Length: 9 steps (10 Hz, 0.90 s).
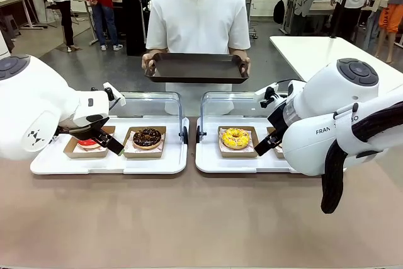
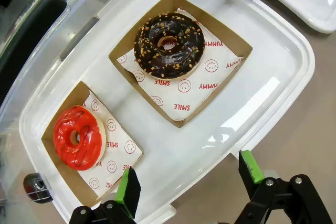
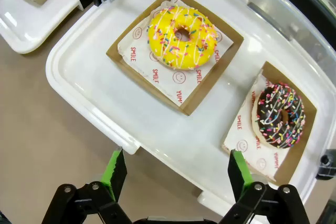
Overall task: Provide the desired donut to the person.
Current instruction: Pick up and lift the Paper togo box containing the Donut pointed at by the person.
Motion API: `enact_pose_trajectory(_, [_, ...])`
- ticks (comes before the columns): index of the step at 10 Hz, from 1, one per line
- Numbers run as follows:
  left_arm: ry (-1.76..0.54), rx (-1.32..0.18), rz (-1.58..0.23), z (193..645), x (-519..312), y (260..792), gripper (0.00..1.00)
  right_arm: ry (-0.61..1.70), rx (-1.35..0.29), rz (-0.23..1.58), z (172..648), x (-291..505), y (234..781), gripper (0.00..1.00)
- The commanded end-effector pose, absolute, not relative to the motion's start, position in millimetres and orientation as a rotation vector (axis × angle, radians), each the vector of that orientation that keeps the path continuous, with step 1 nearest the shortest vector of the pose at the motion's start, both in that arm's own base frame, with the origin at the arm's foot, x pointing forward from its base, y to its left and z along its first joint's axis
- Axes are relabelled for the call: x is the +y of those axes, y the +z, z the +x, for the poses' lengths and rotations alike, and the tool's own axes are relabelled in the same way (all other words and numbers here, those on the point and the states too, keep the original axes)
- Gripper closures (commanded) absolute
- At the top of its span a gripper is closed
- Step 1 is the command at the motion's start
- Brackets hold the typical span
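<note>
2 trays sat side by side on the worktop (image 1: 189, 218), the left tray (image 1: 47, 165) just apart from the right tray (image 1: 211, 163). Each held 2 boxes (image 2: 210, 22) in a row, with 1 donut (image 2: 169, 44) in each box. A lid (image 1: 154, 104) stood upright behind each tray. The person (image 1: 198, 20) stood behind the worktop, midway between the trays, holding a pan (image 1: 196, 67) in front. The left pincer (image 2: 189, 179) hung over the left tray's near rim, and the right pincer (image 3: 176, 166) over the right tray's.

Right arm (image 1: 340, 124) hides most of the far-right donut box (image 1: 271, 131); left gripper (image 1: 108, 143) covers part of the red donut (image 1: 88, 143).
</note>
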<state>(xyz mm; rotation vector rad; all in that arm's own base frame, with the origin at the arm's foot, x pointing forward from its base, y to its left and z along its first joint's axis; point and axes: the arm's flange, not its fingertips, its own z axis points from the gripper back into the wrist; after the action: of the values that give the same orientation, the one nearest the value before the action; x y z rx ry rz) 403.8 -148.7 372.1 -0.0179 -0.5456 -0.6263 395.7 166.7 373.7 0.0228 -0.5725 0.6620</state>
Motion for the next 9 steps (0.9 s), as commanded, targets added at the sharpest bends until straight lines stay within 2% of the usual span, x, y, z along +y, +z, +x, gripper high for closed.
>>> enact_pose_trajectory(1, [-0.626,-0.546,-0.018,403.8,-148.7,372.0,0.0,0.662,-0.573,0.023,395.6,166.8,373.7,0.0])
enact_pose_trajectory(4, [-0.626,-0.546,-0.018,403.8,-148.7,372.1,0.0,0.662,-0.573,0.023,395.7,166.7,373.7,0.0])
enact_pose_trajectory(6, [-0.623,-0.497,-0.019,390.3,-146.5,403.7,0.0,0.572,-0.527,0.011,379.4,162.3,403.8,0.0])
enact_pose_trajectory(9, [-0.66,-0.441,-0.04,349.6,-134.6,461.5,0.0,0.575,-0.477,-0.048,329.4,158.0,461.8,0.0])
